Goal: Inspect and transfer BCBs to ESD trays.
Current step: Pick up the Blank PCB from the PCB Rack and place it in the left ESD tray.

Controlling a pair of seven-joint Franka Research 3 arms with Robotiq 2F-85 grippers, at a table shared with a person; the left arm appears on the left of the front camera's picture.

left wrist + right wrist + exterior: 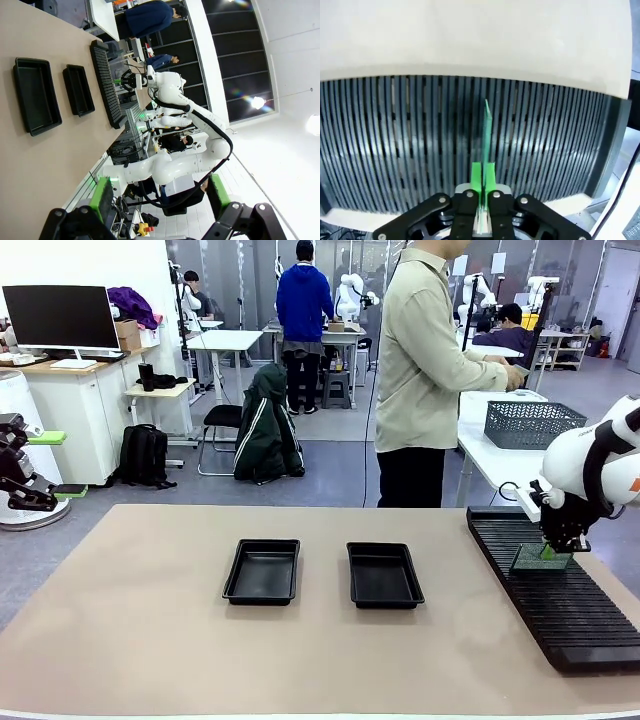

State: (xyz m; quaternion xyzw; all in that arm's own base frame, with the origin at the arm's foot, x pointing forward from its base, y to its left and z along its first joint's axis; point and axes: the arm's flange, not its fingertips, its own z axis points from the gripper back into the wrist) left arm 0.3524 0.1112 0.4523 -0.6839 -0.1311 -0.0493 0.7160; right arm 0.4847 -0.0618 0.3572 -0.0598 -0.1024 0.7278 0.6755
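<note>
— Where the right gripper (482, 187) hangs over the long black slotted rack (410, 145), what sits between its fingers?

— A BCB (486, 125). The green pads (476, 175) are pressed together on the board's upper edge (from the wrist it shows edge-on, a thin green blade). The board stands on edge in one of the slots straight below the gripper. Which slot, I cannot tell.

— And farther out?

— Past the rack lies the tan table (470, 40). On it, to the gripper's left in the front view, the nearer ESD tray (384, 575) lies flat, well apart from the rack. The farther ESD tray (262, 571) lies beside that one, with a gap between them.

— The other arm?

— The left gripper (58, 464) hangs off the table's far left side, well apart from both trays, its jaws spread wide.

— Anyone else?

— A person (430, 360) stands at the table's far side, beyond the right gripper, turned toward a neighbouring white table (485, 462) that carries a grey mesh basket (530, 425).
</note>
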